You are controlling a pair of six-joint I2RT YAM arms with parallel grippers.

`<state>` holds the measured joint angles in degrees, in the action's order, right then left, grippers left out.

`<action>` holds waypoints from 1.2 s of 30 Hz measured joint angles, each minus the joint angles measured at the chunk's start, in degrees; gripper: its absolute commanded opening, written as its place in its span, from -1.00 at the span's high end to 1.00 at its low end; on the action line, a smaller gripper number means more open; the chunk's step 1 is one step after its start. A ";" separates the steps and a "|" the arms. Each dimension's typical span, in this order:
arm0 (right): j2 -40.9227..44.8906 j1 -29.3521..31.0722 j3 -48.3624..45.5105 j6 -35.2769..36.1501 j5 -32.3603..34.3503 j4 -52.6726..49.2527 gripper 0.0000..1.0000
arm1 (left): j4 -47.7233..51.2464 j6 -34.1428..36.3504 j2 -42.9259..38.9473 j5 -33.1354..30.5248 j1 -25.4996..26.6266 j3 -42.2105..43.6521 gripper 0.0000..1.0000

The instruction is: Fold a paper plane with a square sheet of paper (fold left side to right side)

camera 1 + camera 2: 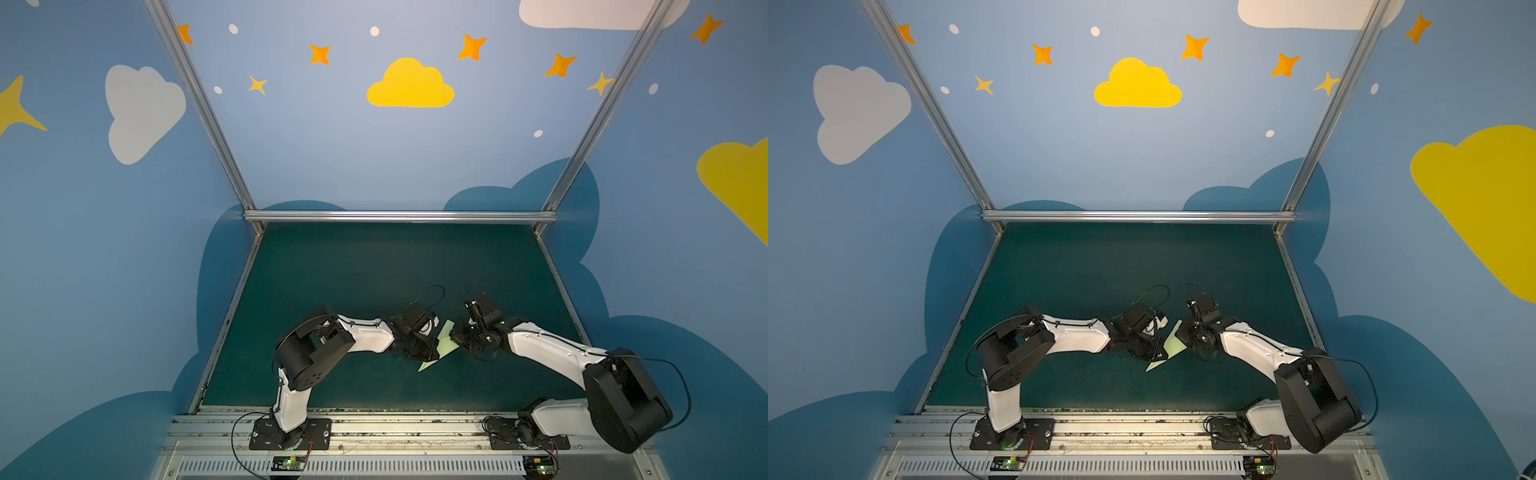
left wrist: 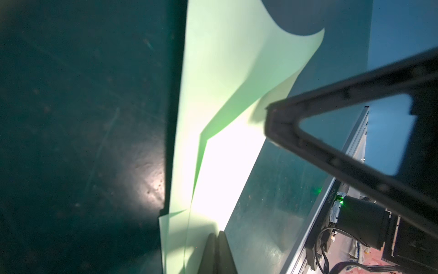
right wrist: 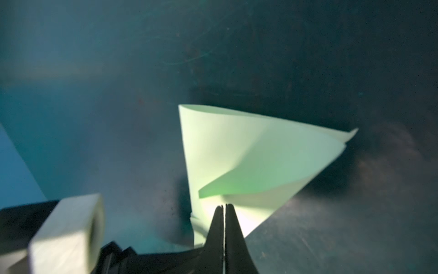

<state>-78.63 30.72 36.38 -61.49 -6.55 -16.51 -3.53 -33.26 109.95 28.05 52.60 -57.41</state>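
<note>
**Fig. Gripper-to-paper geometry for the coming fold.**

Left gripper (image 2: 216,237): fingertips pressed together and resting on the narrower end of the pale green, slim, pointed paper plane (image 2: 225,95). Whether a ply is caught between them cannot be told.

Right gripper (image 3: 224,208): jaws closed to a hairline. Its tips meet the paper at the opposite long edge, beneath a loose flap that curls up off the lower layer. A pinch cannot be confirmed here either.

In both top views the paper plane (image 1: 444,345) lies on the dark green table mat (image 1: 374,270), between the two arms and toward the mat's near edge. Its long axis runs diagonally, from a point at the near left to a broader end at the far right. The left gripper (image 1: 434,356) stands on the left flank toward the near point. The right gripper (image 1: 456,336) stands on the right flank toward the far end.

Both grippers touch the sheet, so neither is meaningfully nearer. The deciding relation is probably the crease line running between them. The left gripper appears placed to anchor the paper, and the right sits closer to the raised flap.
</note>
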 measured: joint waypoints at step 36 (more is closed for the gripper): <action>11.89 -17.38 -4.90 1.03 2.03 -4.61 1.00 | -0.07 0.00 0.04 0.26 -0.11 0.07 0.93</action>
<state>-66.74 13.34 31.48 -60.47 -4.51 -21.12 -3.60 -33.26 110.00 28.32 52.49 -57.34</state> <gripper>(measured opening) 0.047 0.047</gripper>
